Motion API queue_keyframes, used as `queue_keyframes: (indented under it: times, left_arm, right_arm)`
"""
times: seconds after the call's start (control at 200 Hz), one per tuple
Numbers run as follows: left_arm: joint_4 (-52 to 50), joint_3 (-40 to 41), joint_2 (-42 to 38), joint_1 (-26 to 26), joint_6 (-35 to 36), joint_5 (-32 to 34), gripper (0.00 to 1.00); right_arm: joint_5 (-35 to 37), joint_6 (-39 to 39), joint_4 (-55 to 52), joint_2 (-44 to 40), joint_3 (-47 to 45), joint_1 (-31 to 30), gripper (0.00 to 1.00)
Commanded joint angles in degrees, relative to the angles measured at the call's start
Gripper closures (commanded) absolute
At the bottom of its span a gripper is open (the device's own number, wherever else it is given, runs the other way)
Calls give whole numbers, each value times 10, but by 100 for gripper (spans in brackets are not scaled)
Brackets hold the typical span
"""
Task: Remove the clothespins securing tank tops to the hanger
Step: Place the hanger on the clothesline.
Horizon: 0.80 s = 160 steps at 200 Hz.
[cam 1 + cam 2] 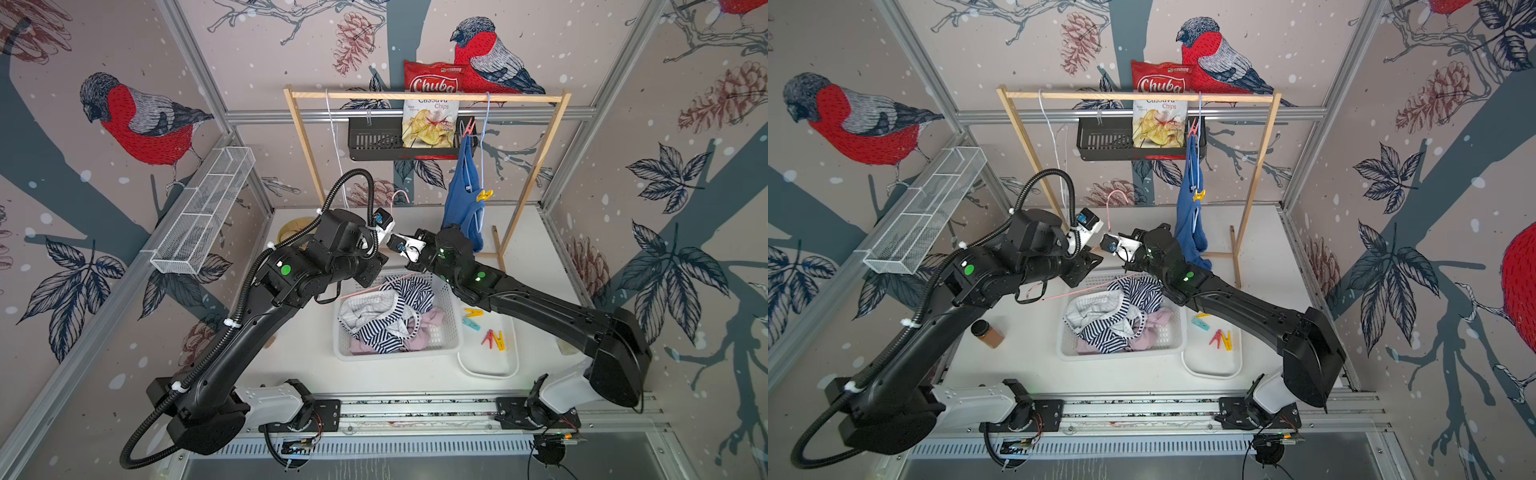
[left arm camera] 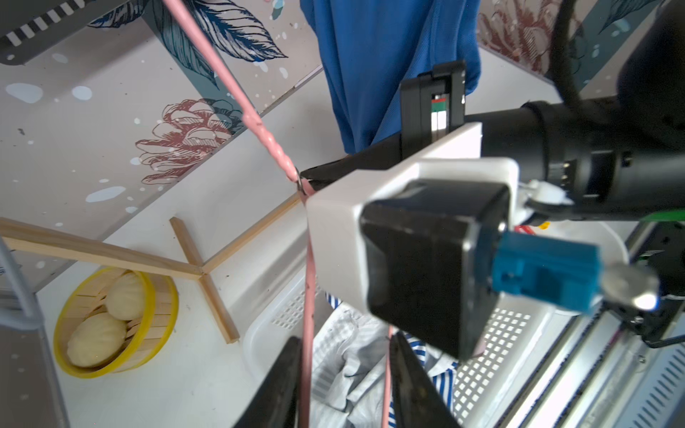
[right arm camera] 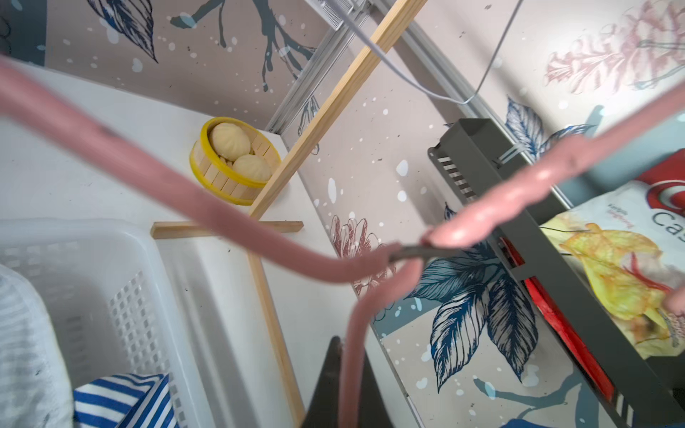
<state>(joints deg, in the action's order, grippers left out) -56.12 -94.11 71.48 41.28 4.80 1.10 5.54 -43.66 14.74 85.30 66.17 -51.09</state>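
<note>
Pink coated-wire hanger (image 2: 255, 122): thin, twisted at the neck, stretched between both arms; blurred in the right wrist view.
Right gripper (image 3: 352, 374): clamped on the pink wire, its tips in view near the bottom frame edge.
Left gripper (image 2: 344, 339): jaws apart, two pink strands passing between its black fingers (image 2: 281, 381).
Plain blue tank top (image 1: 459, 208): hung limp from the wooden rail (image 1: 353, 95), pinned by a red plastic clothespin (image 1: 468, 126) and a yellow plastic clothespin (image 1: 484, 195).
White perforated plastic basket (image 1: 449, 328): held the crumpled navy-and-white striped tank top (image 1: 386, 332) and the pale mauve tank top (image 1: 434, 316).
Rounded white tray (image 1: 486, 362): four loose clothespins (image 1: 492, 340) lay inside.

Bright even light, soft shadows, bowed wide-angle edges, near pink hanger (image 3: 148, 174) out of focus.
</note>
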Motion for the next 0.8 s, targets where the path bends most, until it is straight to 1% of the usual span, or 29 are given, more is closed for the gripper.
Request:
queue_keyframes:
  times: [0.0, 0.03, 0.1, 0.23, 0.3, 0.405, 0.575, 0.665, 0.74, 0.795]
  left_arm:
    - [-28, -11, -7, 0, -20, -66, 45]
    - [-33, -16, -9, 1, -28, -78, 43]
    - [-49, -25, -12, 0, -43, -98, 39]
    - [-85, -30, -20, 1, -66, -93, 38]
    - [-112, -28, -23, 1, -89, -79, 38]
    - [-137, -13, -38, 0, -115, -75, 38]
    - [-152, 16, -58, 0, -140, -59, 42]
    - [-154, 27, -63, 0, -147, -49, 44]
    - [-149, 37, -69, 0, -148, -54, 51]
    - [-144, 39, -72, 0, -151, -56, 60]
  right_arm:
    - [-22, -28, 91, -17, -23, 9, 100]
    - [-24, -34, 93, -19, -25, 10, 100]
    - [-27, -51, 94, -17, -25, 12, 100]
    - [-41, -79, 110, -15, -34, 23, 100]
    - [-49, -92, 120, -14, -38, 33, 100]
    - [-58, -105, 120, -12, -35, 42, 100]
    - [-94, -108, 113, -17, -29, 64, 100]
    - [-98, -115, 103, -16, -22, 67, 100]
    - [-99, -117, 101, -19, -22, 71, 100]
    - [-96, -116, 101, -21, -23, 73, 100]
